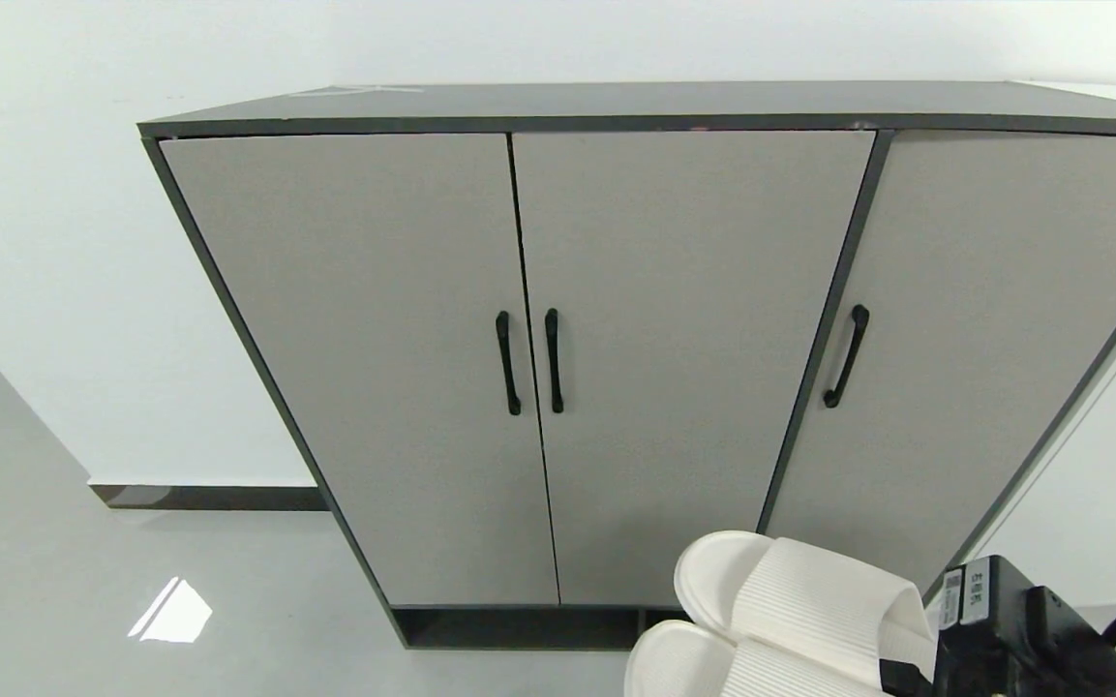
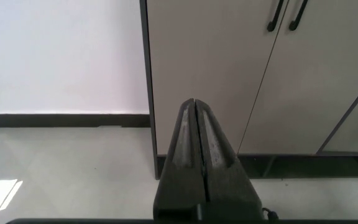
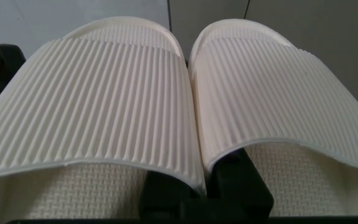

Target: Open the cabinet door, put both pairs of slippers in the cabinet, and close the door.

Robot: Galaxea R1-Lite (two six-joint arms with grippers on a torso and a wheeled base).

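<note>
The grey cabinet (image 1: pixel 674 105) stands against a white wall (image 1: pixel 35 213) with all three of its doors shut: the left door (image 1: pixel 364 339) and middle door (image 1: pixel 683 319) meet at a narrow seam, their black handles (image 1: pixel 507 363) side by side, and the right door (image 1: pixel 993 319) carries its own black handle (image 1: pixel 846 356) near its left edge. A dark recess (image 1: pixel 519 627) runs under the doors at floor level. In the head view, a pair of white ribbed slippers (image 1: pixel 790 600) hangs in front of the cabinet's lower right part, toes pointing toward the doors. The right gripper (image 3: pixel 207 183) is clamped on this pair, its dark fingers pinching the two adjoining strap edges together so the slippers sit side by side and touching. The left gripper (image 2: pixel 194 107) has its fingers pressed together with nothing between them, and it hovers above the glossy grey floor (image 1: pixel 83 600), facing the cabinet's lower left corner.
</note>
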